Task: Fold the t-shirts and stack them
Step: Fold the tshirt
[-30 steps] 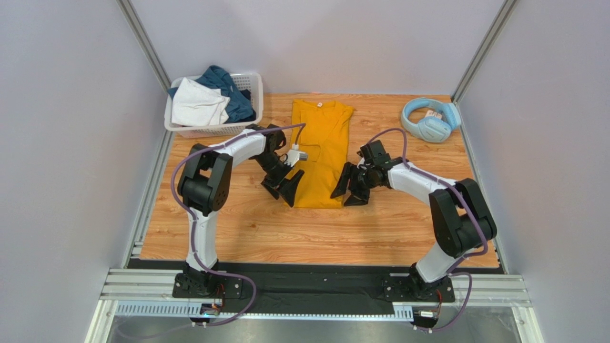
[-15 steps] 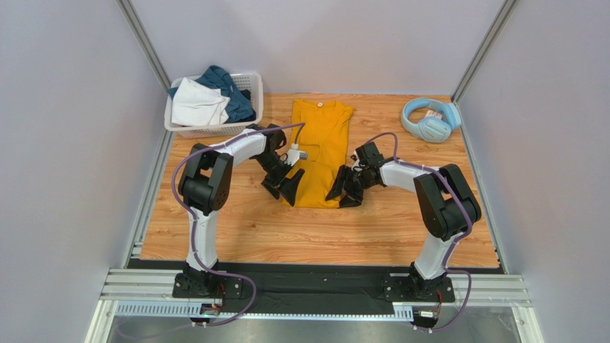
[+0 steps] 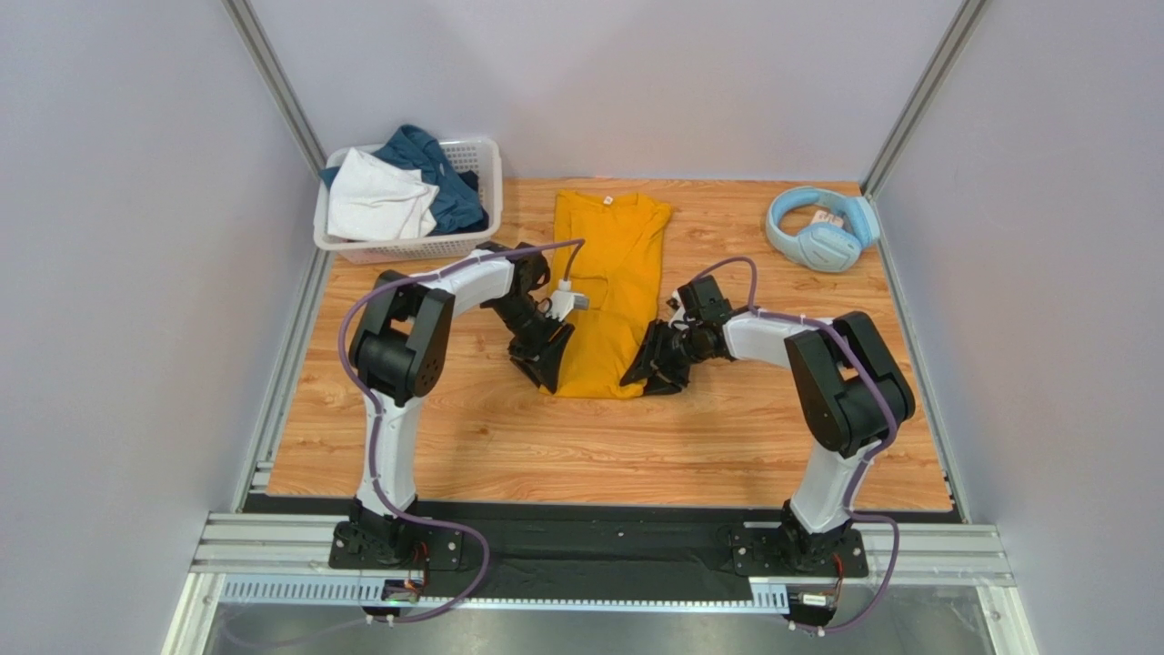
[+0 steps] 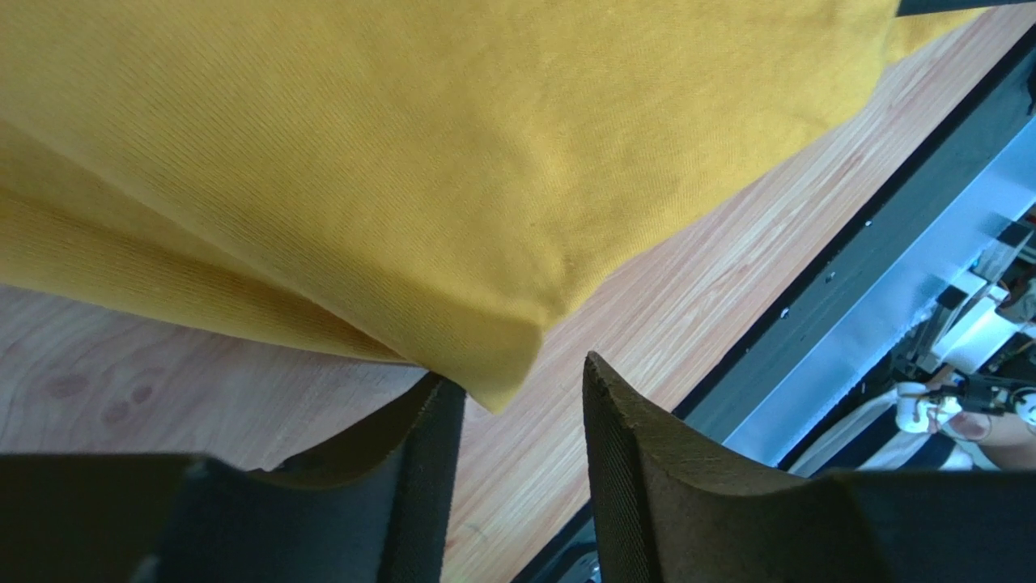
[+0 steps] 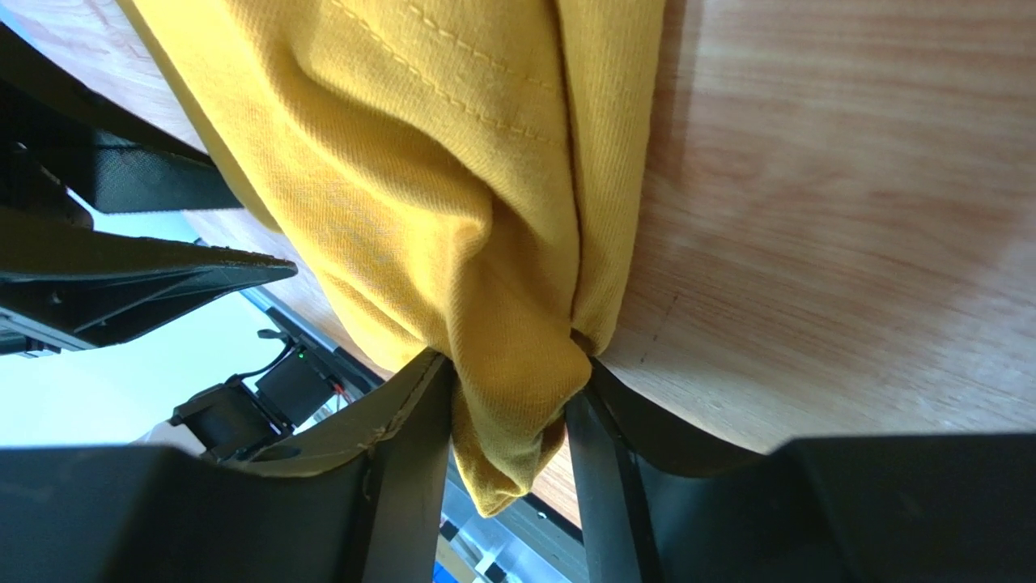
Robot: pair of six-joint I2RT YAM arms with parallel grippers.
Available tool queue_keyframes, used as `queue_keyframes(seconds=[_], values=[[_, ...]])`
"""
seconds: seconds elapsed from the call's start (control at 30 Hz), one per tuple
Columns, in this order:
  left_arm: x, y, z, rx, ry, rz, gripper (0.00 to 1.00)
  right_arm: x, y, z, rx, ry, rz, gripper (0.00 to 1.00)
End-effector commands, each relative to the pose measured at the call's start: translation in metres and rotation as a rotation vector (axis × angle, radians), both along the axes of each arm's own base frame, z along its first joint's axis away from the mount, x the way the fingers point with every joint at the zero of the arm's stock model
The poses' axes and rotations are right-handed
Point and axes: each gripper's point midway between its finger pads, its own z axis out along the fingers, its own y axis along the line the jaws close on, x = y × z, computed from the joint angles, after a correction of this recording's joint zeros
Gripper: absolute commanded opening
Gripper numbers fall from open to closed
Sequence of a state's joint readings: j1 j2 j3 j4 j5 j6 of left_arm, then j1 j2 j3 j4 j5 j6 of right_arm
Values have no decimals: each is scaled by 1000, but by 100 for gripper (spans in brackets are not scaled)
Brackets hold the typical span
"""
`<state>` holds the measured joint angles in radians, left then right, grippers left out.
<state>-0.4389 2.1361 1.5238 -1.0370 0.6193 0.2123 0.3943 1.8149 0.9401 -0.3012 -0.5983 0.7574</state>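
Soft, limp yellow t-shirt [image 3: 615,266]: right gripper [image 5: 511,377] pinches its bunched hem corner; left gripper [image 4: 523,383] (jaws narrowly apart) straddles the other corner.

Pale grey walls [image 3: 615,82], light wood-grain tabletop [image 3: 547,450]

The left gripper [image 4: 517,389] narrowed around the yellow t-shirt [image 3: 611,294] corner; the right gripper [image 5: 511,379] slid inward and pinched it.

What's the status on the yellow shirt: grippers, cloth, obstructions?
Right gripper pinching the yellow shirt at its near right corner. Left gripper open, jaws astride the near left corner, not pinched. Headphones and basket apart from it.
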Motion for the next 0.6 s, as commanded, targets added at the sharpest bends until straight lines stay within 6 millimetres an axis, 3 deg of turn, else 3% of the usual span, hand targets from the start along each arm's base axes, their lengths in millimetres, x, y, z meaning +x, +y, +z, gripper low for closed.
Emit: queue_keyframes(seconds=[0.0, 0.17, 0.33, 0.37, 0.4, 0.43, 0.53, 0.57], values=[[-9, 3, -1, 2, -10, -27, 43, -8, -23, -26, -149, 6, -32, 43], [-13, 5, 1, 5, -4, -39, 29, -4, -21, -24, -145, 1, -38, 34], [-14, 6, 20, -8, -15, -52, 23, -8, -21, -15, -133, -3, -38, 13], [-14, 5, 31, -24, -38, -57, 26, -11, -22, -13, -131, -3, -35, 10], [-14, 5, 38, -30, -51, -61, 44, -14, -23, -4, -123, -15, -33, 9], [-16, 7, 44, -31, -60, -61, 55, -18, -25, -3, -126, -12, -29, 8], [-19, 7, 67, -60, -117, -60, 76, -24, -29, 10, -129, -41, -28, 8], [-21, 7, 74, -74, -132, -57, 78, -25, -30, 12, -132, -44, -31, 8]])
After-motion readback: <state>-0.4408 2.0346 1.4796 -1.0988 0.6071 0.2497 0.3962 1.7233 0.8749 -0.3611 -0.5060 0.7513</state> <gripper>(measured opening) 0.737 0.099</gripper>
